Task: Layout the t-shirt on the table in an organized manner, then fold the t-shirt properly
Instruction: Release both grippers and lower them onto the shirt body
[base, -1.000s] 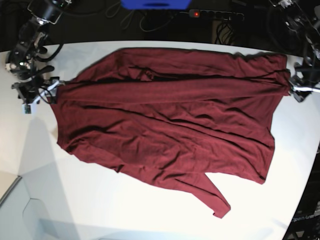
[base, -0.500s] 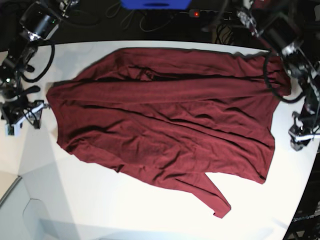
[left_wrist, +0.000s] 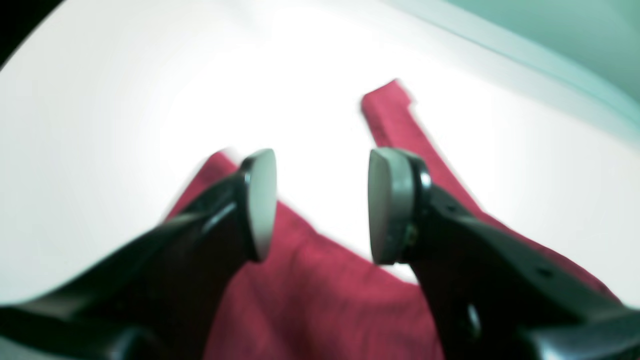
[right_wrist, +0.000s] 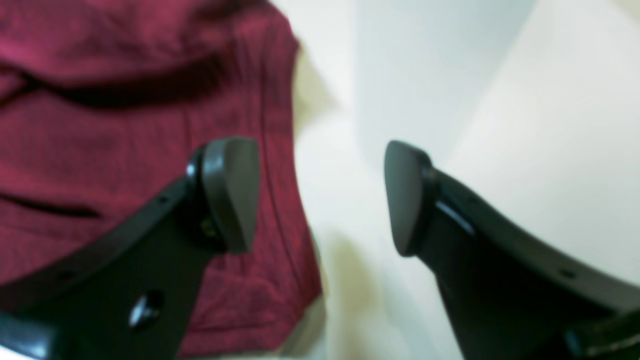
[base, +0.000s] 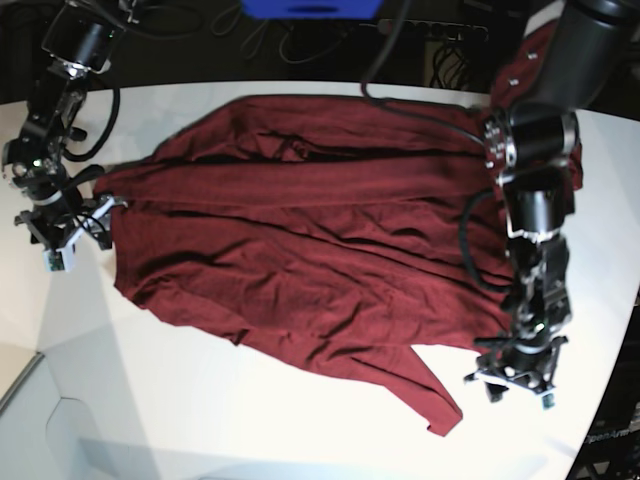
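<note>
The maroon t-shirt (base: 320, 250) lies spread and wrinkled across the white table (base: 250, 430), with a sleeve tip (base: 440, 420) trailing toward the front. My left gripper (base: 515, 385) hangs open over the shirt's lower right corner. In the left wrist view, the left gripper (left_wrist: 322, 205) holds nothing, with the shirt (left_wrist: 320, 305) beneath it. My right gripper (base: 72, 235) stands open beside the shirt's left edge. Its wrist view shows the right gripper (right_wrist: 320, 195) straddling the shirt's edge (right_wrist: 125, 125) above bare table (right_wrist: 500, 100).
A black power strip (base: 430, 28) with a red light, a blue object (base: 310, 8) and cables lie behind the table's far edge. The table's curved edge (base: 605, 400) runs close to the left gripper. A seam (base: 20, 385) crosses the front left corner.
Both grippers have stayed open. The left arm swung over the shirt's right side down to its lower right corner. The right gripper came back toward the shirt's left edge.
</note>
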